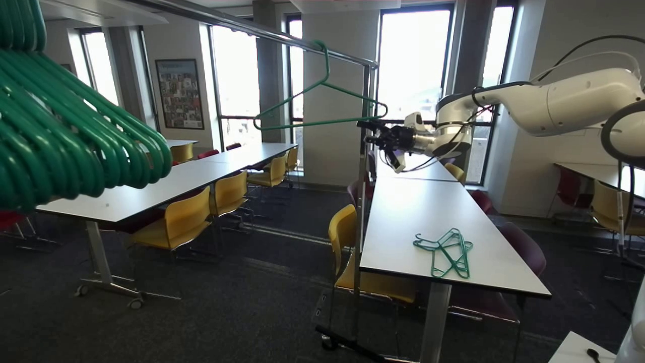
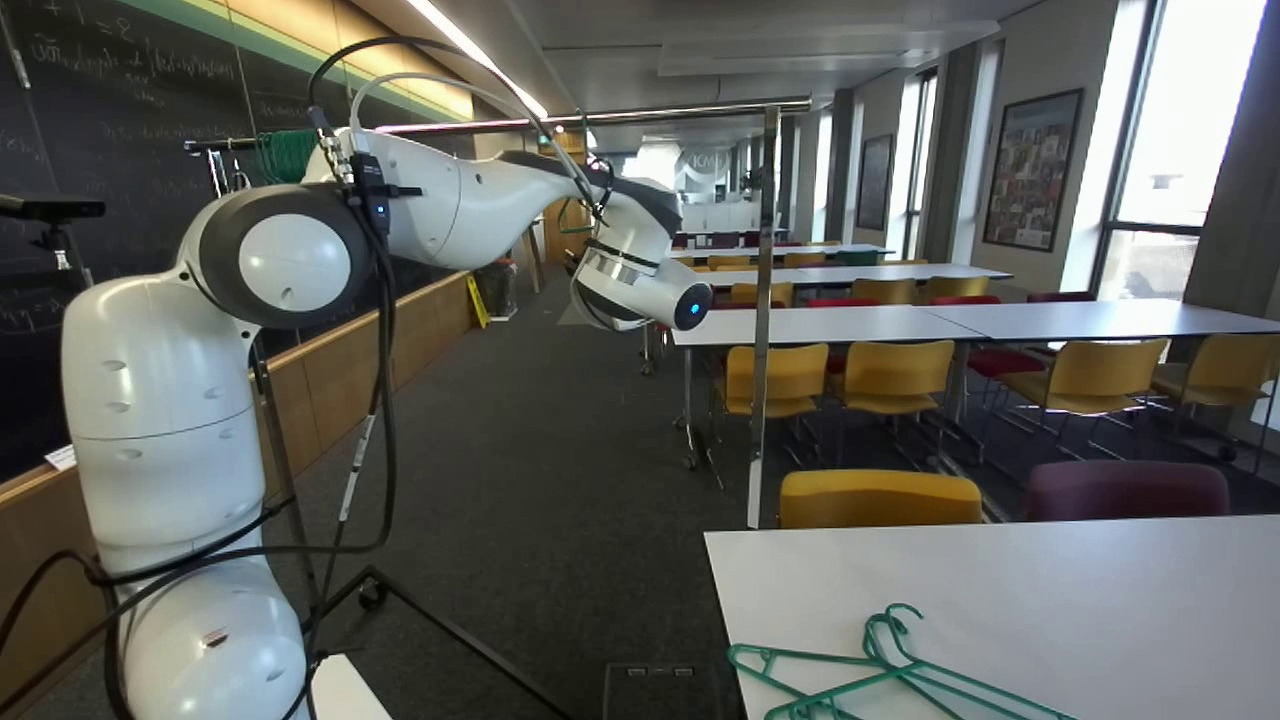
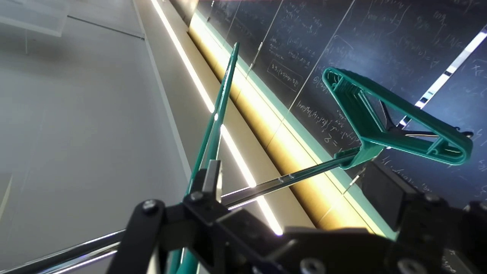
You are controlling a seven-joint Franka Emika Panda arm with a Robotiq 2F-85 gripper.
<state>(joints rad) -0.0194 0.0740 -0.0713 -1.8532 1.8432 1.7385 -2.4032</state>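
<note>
A green plastic hanger (image 1: 322, 122) hangs alone from the metal rail (image 1: 347, 59) near its end post. My gripper (image 1: 367, 132) stands at the hanger's right-hand corner, its jaws wide apart. In the wrist view the same hanger (image 3: 225, 95) runs behind the outer side of the left finger (image 3: 212, 180), outside the gap. Nothing is between the pads of the gripper (image 3: 298, 186); whether a finger touches the hanger I cannot tell. Further along the rail hangs a packed bunch of green hangers (image 1: 75, 131), also visible in the wrist view (image 3: 399, 110). The arm hides the gripper in an exterior view.
Loose green hangers (image 1: 451, 254) lie crossed on a white table (image 1: 403, 212) below the arm. The rail's upright post (image 2: 765, 320) stands close to the wrist. Yellow chairs (image 1: 342, 227) and a long table (image 1: 166, 186) are around. Cables (image 2: 385, 400) hang along the arm.
</note>
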